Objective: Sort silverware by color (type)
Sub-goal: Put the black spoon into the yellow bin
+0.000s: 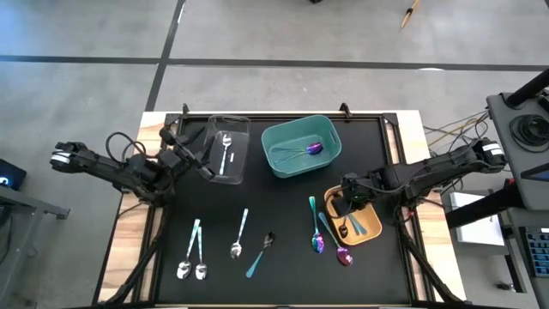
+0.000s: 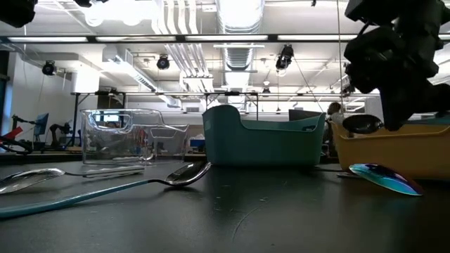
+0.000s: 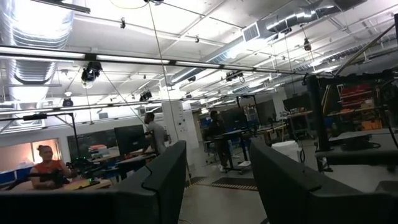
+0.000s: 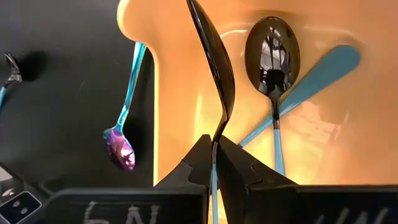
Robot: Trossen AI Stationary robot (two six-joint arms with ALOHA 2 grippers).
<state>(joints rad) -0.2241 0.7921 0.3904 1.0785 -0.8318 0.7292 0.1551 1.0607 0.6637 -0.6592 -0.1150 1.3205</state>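
Note:
My right gripper is shut on a dark spoon with a teal handle, over the orange bin. In that bin lies another dark spoon, beside one more teal handle. My left gripper stands open by the clear bin, pointing up into the room with nothing between its fingers. The clear bin holds a silver spoon, and the teal bin holds a purple one. Several spoons lie on the black mat. My right gripper pinches the dark spoon at its neck, where the dark bowl meets the teal handle. The fingers slant down from above and run along the spoon. The bowl sticks out ahead of the fingers, turned on edge, at the height of the orange bin's rim.
On the mat's near half lie two silver spoons, a third, a dark teal-handled one and two iridescent ones. The three bins stand at the mat's far and right parts. People are in the room beyond.

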